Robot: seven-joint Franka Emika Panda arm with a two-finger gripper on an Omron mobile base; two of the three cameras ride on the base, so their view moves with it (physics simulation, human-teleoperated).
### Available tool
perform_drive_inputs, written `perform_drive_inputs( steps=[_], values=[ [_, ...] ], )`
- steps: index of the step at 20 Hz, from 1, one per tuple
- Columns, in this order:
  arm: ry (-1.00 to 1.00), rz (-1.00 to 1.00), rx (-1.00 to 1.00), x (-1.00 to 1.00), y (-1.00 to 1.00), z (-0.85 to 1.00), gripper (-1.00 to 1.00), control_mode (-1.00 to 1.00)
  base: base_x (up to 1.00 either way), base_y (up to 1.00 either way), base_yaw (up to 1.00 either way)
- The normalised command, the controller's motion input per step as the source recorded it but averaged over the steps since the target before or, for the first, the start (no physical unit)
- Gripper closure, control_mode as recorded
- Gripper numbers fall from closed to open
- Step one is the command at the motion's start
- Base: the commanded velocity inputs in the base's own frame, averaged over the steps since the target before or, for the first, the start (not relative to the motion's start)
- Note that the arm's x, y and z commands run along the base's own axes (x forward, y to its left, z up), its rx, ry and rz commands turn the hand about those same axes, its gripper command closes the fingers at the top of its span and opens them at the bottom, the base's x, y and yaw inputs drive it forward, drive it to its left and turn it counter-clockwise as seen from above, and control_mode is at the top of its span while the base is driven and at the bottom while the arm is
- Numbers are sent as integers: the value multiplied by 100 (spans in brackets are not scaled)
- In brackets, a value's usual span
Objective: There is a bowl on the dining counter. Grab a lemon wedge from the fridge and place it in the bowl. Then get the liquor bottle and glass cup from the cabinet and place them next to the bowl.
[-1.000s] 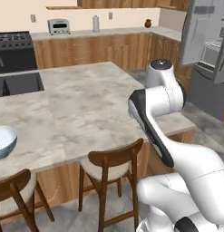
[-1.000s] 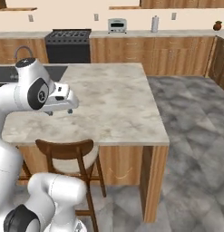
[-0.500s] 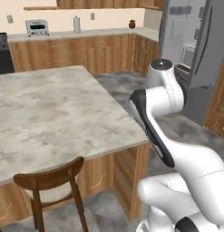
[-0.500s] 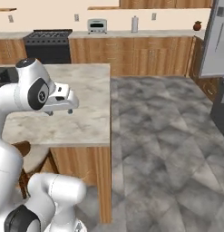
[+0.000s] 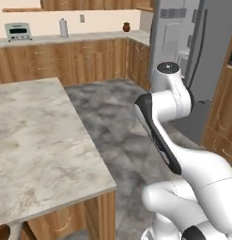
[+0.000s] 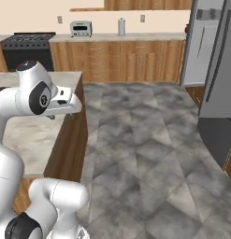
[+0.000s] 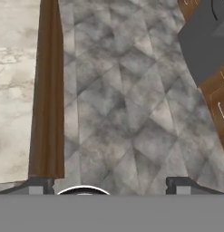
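Heading for the fridge (image 6: 214, 70), judging from the task, to fetch the lemon wedge, which is probably inside it, past the open doors, and not yet to be located more exactly. Better to bring the base squarely in front of the fridge and stop near, yet with enough room to clear the open doors. Better also to keep the arm folded and low while driving, well apart from the corner of the dining counter (image 6: 28, 135) on the far side of the floor (image 6: 145, 140) from the fridge. Gripper (image 7: 109, 185) with jaws spread wide and nothing between them, pointing down at the floor between fridge and counter; good to leave it so, ready to close around the lemon wedge. Then to reach in past the open doors, leaving the handles (image 6: 218, 60) alone. Fridge: tall, flat grey panels, smooth and slightly shiny, probably hard metal. Handles: slim dark bars, upright. Floor before the fridge: grey stone tiles with a cloudy pattern, laid diagonally. Counter: beige-grey marbled slab with a sharp straight edge, on a brown wood base.
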Motion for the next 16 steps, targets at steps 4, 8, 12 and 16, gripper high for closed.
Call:
perform_drive_inputs(
  steps=[4, 8, 12, 16],
  values=[
    [0, 0, 0, 0, 0, 0, -100, 100, 100, -100, 8],
    [0, 0, 0, 0, 0, 0, -100, 100, 100, -93, 25],
    [0, 0, 0, 0, 0, 0, -100, 100, 52, -98, 22],
    [0, 0, 0, 0, 0, 0, -100, 100, -2, -100, 11]
  ],
)
